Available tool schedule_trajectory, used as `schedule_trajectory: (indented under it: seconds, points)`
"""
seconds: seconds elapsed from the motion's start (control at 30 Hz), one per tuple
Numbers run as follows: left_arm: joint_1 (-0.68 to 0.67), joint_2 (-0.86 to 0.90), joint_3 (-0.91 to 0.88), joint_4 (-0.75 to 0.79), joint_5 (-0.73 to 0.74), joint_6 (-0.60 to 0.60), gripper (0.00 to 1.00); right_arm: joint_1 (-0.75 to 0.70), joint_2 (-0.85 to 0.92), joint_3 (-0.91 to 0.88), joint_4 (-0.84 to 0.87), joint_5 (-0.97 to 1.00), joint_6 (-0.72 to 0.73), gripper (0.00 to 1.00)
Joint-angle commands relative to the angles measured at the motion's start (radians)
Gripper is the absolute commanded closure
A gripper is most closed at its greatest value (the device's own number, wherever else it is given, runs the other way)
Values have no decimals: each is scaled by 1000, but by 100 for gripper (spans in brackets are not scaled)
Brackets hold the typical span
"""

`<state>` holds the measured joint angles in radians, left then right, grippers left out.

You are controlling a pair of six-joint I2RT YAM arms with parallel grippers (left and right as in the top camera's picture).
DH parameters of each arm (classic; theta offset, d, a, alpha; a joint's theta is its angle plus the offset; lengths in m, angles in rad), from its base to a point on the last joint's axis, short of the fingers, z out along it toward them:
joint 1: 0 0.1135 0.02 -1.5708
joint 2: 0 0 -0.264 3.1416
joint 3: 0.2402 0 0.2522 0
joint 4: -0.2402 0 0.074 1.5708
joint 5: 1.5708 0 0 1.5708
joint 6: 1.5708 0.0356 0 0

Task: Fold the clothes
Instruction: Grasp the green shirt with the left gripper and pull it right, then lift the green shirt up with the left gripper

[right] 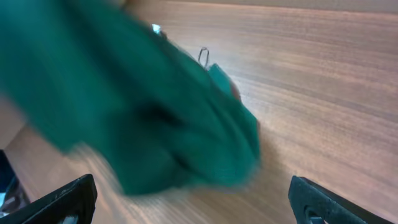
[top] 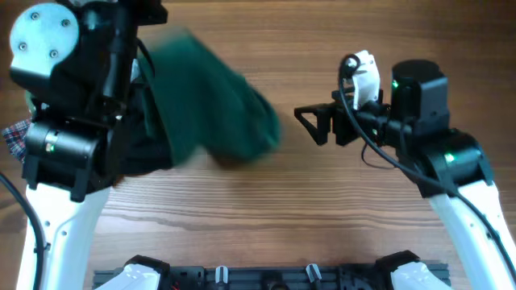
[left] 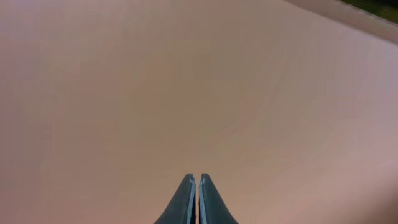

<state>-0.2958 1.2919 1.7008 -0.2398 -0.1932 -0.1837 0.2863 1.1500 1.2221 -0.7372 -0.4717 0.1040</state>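
Soft, even light; faint shadow beneath green garment (top: 211,97), motion-blurred in overhead and right wrist views. Left wrist view hazy pink, defocused.

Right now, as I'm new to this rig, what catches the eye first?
A blurred dark green garment shows at upper left in the overhead view. The right claw gapes wide beside it, not touching. The left claw is shut, nothing visible between its fingers.
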Motion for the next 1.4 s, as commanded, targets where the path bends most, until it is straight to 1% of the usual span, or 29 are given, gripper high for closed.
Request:
schedule_trajectory:
  seconds: [0.0, 0.07, 0.13, 0.2, 0.23, 0.3, 0.33, 0.37, 0.4, 0.43, 0.47, 0.5, 0.57, 0.6, 0.67, 0.77, 0.8, 0.83, 0.87, 0.93, 0.97, 1.07, 1.17, 1.23, 1.27, 1.33, 1.37]
  points:
    - [-35, -3, 9, 81, -5, -64, 96, 5, -68, 12, -50, -39, -5, 0]
    - [-47, -4, 9, 95, -6, -85, 96, 4, -82, 12, -79, -41, -27, 1]
    - [-62, -4, 9, 21, -5, -110, 96, 5, -83, 12, -98, -42, -35, 0]
    - [-76, 0, 9, -160, -5, -114, 96, 5, -72, 12, -106, -36, -52, 0]
    - [-78, 4, 9, -254, -5, -117, 94, 5, -61, 12, -108, -18, -54, 1]
    - [-78, 12, 9, -465, -5, -168, 81, 5, -12, 12, -117, 0, -79, 0]
    - [-78, 20, 9, -601, -5, -213, 72, 5, 30, 12, -119, 4, -79, 0]
    - [-78, 39, 8, -756, 11, -255, 57, 5, 80, 12, -111, 3, -77, 1]
    - [-78, 62, 8, -835, 27, -275, 50, 4, 102, 12, -104, 4, -77, 1]
    - [-78, 83, 7, -880, 40, -278, 45, 4, 119, 12, -97, 7, -76, 1]
    - [-78, 96, 5, -901, 48, -278, 43, 4, 129, 12, -93, 14, -74, 0]
    - [-78, 153, -5, -959, 74, -278, 39, 4, 151, 12, -79, 45, -75, 1]
    - [-78, 242, -24, -1017, 100, -285, 37, 4, 156, 12, -70, 80, -76, 0]
    - [-78, 275, -35, -1033, 100, -297, 36, 4, 156, 12, -68, 98, -78, 0]
    - [-76, 348, -72, -1044, 103, -296, 38, 2, 156, 12, -68, 135, -79, 0]
    - [-40, 366, -148, -1033, 104, -317, 38, -29, 156, 12, -67, 135, -101, 0]
    - [-14, 365, -182, -1033, 129, -327, 38, -42, 156, 12, -63, 135, -101, 0]
    - [10, 365, -221, -1030, 176, -352, 40, -55, 156, 12, -56, 135, -101, 1]
    - [28, 365, -265, -1014, 214, -381, 42, -58, 160, 12, -48, 135, -101, 1]
    - [52, 365, -356, -954, 253, -440, 43, -58, 178, 12, -35, 134, -101, 0]
    - [61, 365, -408, -907, 264, -473, 43, -58, 188, 12, -34, 131, -104, 0]
    - [79, 363, -486, -835, 264, -547, 42, -58, 219, 12, -34, 130, -117, 1]
    - [93, 355, -510, -785, 256, -632, 42, -58, 246, 12, -36, 104, -154, 1]
    - [122, 312, -510, -743, 256, -667, 42, -58, 255, 12, -38, 105, -163, 0]
    - [135, 291, -510, -735, 255, -670, 40, -58, 255, 12, -37, 105, -171, 1]
    - [208, 213, -510, -741, 249, -669, 34, -58, 255, 12, -37, 105, -182, 0]
    - [233, 196, -510, -752, 249, -669, 33, -58, 255, 12, -37, 105, -182, 1]
